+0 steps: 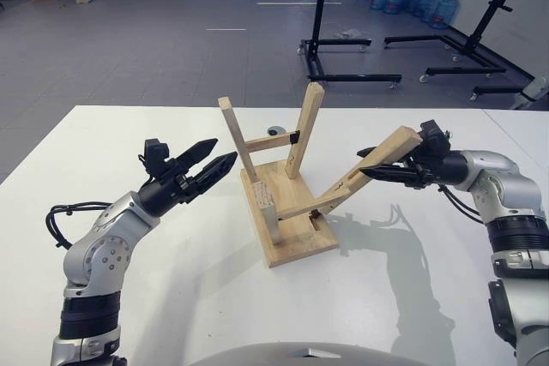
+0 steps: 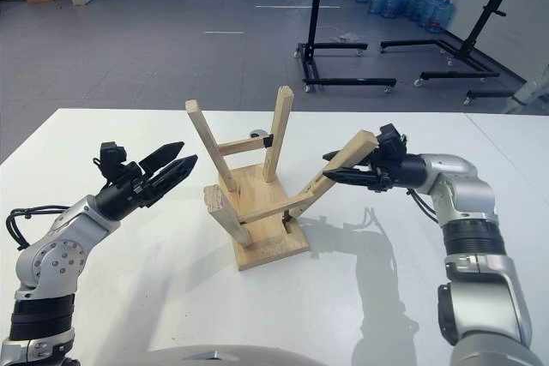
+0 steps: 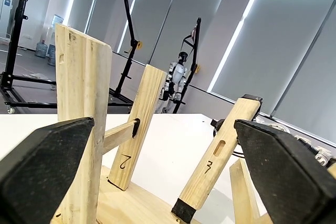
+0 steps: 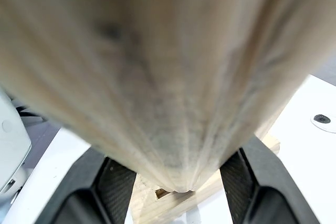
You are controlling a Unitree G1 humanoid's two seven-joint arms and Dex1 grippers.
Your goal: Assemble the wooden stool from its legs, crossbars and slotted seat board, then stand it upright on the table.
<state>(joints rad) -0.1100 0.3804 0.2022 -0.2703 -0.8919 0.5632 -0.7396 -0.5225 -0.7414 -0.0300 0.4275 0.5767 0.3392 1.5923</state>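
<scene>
Leg [image 1: 401,143] within right hand [image 1: 364,165] grip

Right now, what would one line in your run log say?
left gripper: open, empty | right gripper: shut on tilted leg | seat board: flat on table

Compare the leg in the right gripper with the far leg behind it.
The held leg tilts steeply toward the robot's right; the far leg stands nearly upright. The held leg sits clamped between the right gripper's fingers; the far leg stands free. Both are pale wood, with their lower ends at the seat board.
</scene>
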